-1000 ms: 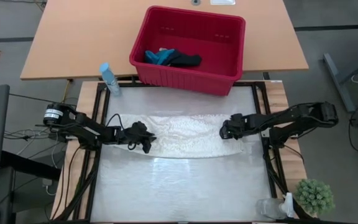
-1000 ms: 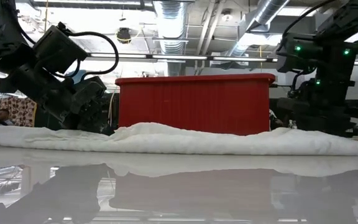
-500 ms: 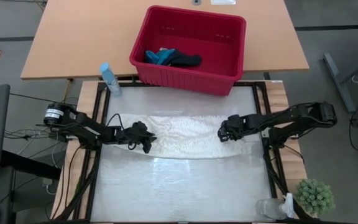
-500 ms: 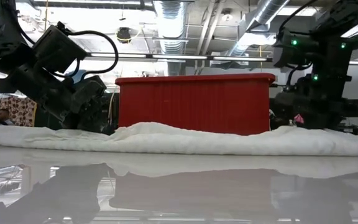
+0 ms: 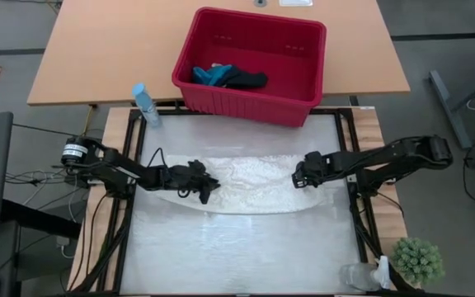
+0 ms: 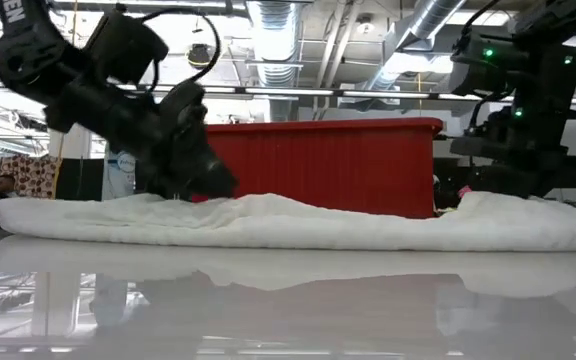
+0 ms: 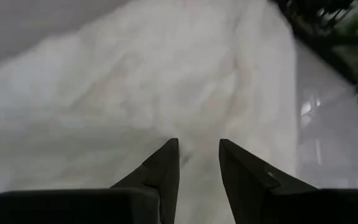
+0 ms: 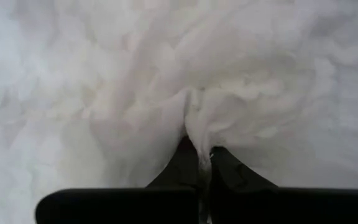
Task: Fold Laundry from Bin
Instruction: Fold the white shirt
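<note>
Two grippers at work on my table. Right gripper (image 8: 199, 163): pinched tight on a fold of the white cloth (image 5: 250, 181), at its right end. Left gripper (image 7: 197, 155): fingers parted a little, tips over the cloth's left part; I cannot tell whether they grip it. Red bin (image 5: 303, 103): behind the cloth, holding the dark item (image 5: 246, 79) and teal item (image 5: 209, 75).

Pretty much the whole shot was white lacy cloth (image 8: 104, 93), all bunched and fluffy. The right gripper (image 8: 199, 163) had its two dark fingers (image 8: 179, 167) pinched together, with a ridge of that fabric squeezed between the tips.
</note>
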Controlling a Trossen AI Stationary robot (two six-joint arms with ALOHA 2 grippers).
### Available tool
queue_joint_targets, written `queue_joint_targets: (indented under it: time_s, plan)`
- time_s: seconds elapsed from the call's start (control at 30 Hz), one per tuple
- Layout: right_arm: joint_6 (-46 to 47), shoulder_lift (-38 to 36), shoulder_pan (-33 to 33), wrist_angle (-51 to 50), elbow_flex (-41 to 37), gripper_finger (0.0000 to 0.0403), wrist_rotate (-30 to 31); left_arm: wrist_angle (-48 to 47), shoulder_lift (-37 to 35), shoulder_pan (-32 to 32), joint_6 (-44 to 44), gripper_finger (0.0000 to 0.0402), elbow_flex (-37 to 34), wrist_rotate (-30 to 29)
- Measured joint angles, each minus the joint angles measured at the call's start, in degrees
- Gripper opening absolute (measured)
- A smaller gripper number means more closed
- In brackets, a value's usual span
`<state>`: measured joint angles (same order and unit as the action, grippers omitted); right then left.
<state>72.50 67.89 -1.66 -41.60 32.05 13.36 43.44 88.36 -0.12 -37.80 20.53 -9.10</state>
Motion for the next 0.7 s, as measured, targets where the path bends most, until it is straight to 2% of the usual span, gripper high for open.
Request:
queue_joint_targets:
  time_s: [0.17,0.27,0.47,0.6,0.7]
  plan:
    - [4.2,-0.9,1.3,-6.4,0.1,0.0030,1.9,-2.8,-0.1,0.1,1.6,0.0102,4.5,-2.0]
    - [5.1,-1.8,2.3,-5.8,0.1,0.0030,3.3,-2.7,-0.1,0.2,4.2,0.0102,7.9,-4.5]
    - [5.1,-3.5,3.8,-6.7,2.3,0.0030,5.2,-3.9,0.1,-0.3,7.1,0.0102,12.9,-2.3]
    - [5.1,-4.0,4.0,-8.6,4.6,0.0030,7.7,-2.6,3.7,-0.2,7.1,0.0102,15.2,-4.8]
    - [4.2,-3.9,4.0,-9.4,5.7,0.0030,8.0,1.1,8.0,-0.2,7.1,0.0095,17.2,-4.6]
